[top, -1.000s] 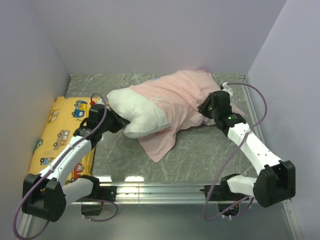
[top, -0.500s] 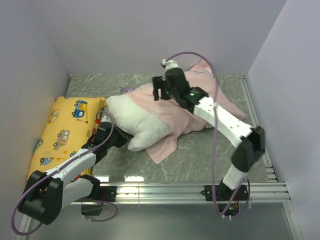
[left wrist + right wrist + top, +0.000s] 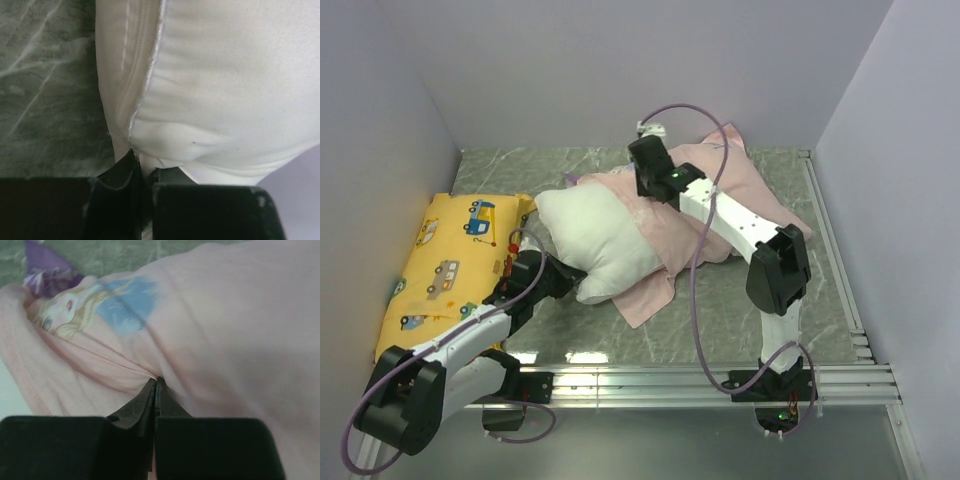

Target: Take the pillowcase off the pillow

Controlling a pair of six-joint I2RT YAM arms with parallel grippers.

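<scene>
— On the green marbled bench (image 3: 750,300), between lilac walls, what is lying?
— Two pillows. The white pillow (image 3: 595,240) is sticking half out of one pink pillowcase (image 3: 730,190), and a yellow pillow (image 3: 445,265) is sitting leftward.
— And the wrist views?
— Close up, the left pincer (image 3: 143,164) is clamping the white pillow's seamed corner. The right pincer (image 3: 156,385) is pinching pillowcase fabric beside a printed cartoon face.
</scene>
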